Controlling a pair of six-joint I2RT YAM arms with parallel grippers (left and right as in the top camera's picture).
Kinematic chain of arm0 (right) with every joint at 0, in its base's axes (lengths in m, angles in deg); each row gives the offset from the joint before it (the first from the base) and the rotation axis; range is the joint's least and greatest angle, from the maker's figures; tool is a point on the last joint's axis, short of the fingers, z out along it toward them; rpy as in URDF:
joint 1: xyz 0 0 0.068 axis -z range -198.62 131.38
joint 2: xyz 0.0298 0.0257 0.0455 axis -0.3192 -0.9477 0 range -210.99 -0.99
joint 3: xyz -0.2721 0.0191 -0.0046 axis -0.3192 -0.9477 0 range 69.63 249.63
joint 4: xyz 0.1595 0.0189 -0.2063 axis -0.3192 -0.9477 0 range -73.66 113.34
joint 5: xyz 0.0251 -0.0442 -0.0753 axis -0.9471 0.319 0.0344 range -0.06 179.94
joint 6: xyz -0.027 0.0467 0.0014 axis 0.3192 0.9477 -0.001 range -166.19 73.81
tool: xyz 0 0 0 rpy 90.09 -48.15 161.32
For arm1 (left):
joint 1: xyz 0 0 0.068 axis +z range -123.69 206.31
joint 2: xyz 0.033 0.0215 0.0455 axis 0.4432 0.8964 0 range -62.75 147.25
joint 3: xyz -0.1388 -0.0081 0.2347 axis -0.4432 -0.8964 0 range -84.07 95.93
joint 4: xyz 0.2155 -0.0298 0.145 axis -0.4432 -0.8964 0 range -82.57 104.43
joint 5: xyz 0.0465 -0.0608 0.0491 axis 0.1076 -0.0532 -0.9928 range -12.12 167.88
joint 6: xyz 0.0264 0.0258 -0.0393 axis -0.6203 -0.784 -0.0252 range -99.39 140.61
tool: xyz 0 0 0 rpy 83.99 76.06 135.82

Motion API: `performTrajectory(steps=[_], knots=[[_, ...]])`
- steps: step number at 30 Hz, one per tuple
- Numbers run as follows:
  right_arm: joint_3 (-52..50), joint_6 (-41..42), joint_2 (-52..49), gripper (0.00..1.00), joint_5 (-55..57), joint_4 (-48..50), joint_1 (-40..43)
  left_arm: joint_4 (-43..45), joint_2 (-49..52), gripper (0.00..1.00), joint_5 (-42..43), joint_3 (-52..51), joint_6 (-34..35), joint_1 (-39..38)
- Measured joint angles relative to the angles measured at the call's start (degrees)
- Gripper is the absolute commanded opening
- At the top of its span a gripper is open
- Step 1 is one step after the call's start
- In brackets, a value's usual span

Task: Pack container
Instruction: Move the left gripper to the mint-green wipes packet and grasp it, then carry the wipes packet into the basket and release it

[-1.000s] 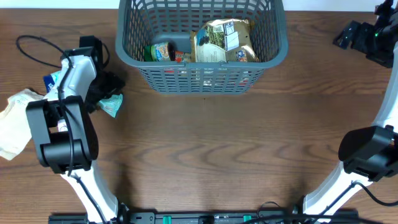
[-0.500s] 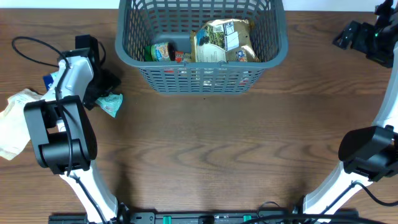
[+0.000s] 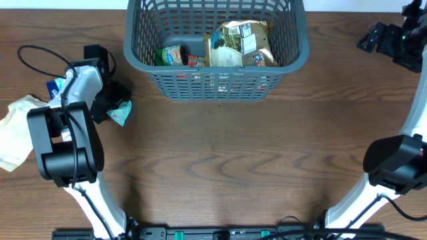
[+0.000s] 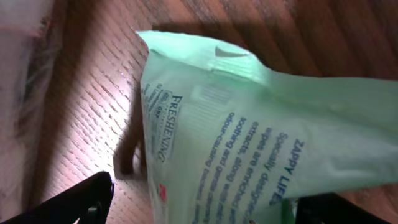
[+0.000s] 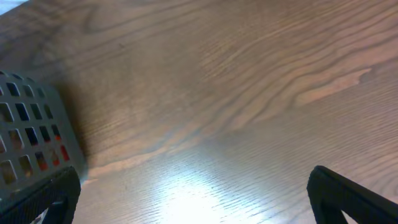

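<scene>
The container [image 3: 217, 85], a large grey-blue lattice basket, stands at the back centre of the table. It holds a gold snack bag [image 3: 240, 43], a green can [image 3: 172, 55] and other small items. A pale green wipes pack [image 3: 121, 113] lies on the table to the left of it. My left gripper [image 3: 110, 101] is low over the pack. In the left wrist view the pack [image 4: 249, 137] lies between my spread fingers [image 4: 205, 208], with a gap at the left finger. My right gripper [image 3: 375, 40] is open and empty at the far right. Its view shows bare table between the fingers [image 5: 193, 199] and the container's corner [image 5: 31, 143].
A crumpled white bag [image 3: 17, 127] lies at the left edge. A blue item [image 3: 53, 87] lies behind my left arm. A black cable [image 3: 33, 53] loops at the back left. Wooden table lies in front of the container.
My left gripper has shifted a little back and forth over the wipes pack. The pack stays in about the same spot. The right arm has not moved.
</scene>
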Motion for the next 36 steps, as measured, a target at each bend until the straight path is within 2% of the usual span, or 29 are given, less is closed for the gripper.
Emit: performTrajectory(steps=[3,5,7,8,13,14,16,18,31,34,36], knots=[[0.0,0.0,0.0,0.99,0.02,0.0,0.0,0.13,0.0,0.85,0.02,0.0,0.02,-0.02],[0.0,0.0,0.0,0.99,0.0,0.0,0.0,0.07,0.0,0.77,0.07,0.0,0.2,-0.02],[0.0,0.0,0.0,0.99,0.0,0.0,0.0,-0.63,0.0,0.62,0.13,0.0,0.24,-0.02],[0.0,0.0,0.0,0.99,0.0,0.0,0.0,-1.11,0.0,0.58,0.33,0.0,0.44,-0.02],[0.0,0.0,0.0,0.99,0.0,0.0,0.0,-3.61,-0.28,0.45,1.11,0.0,-0.96,-0.02],[0.0,0.0,0.0,0.99,0.0,0.0,0.0,-4.39,-0.61,0.4,1.22,0.02,-1.57,0.0],[0.0,0.0,0.0,0.99,0.0,0.0,0.0,-5.49,-2.1,0.19,1.33,0.02,-3.08,-0.02],[0.0,0.0,0.0,0.99,0.0,0.0,0.0,-5.42,-4.79,0.06,1.36,0.04,-5.66,0.0],[0.0,-0.02,0.0,0.99,0.0,0.0,0.0,-5.03,-35.91,0.06,1.51,4.61,-23.12,-0.02],[0.0,-0.02,0.0,0.99,0.0,0.0,0.0,-3.98,-39.93,0.06,3.43,5.66,-29.73,-0.37],[0.0,-0.02,0.0,0.99,0.02,0.0,0.0,-2.08,-41.9,0.06,5.9,5.95,-36.57,-1.46]])
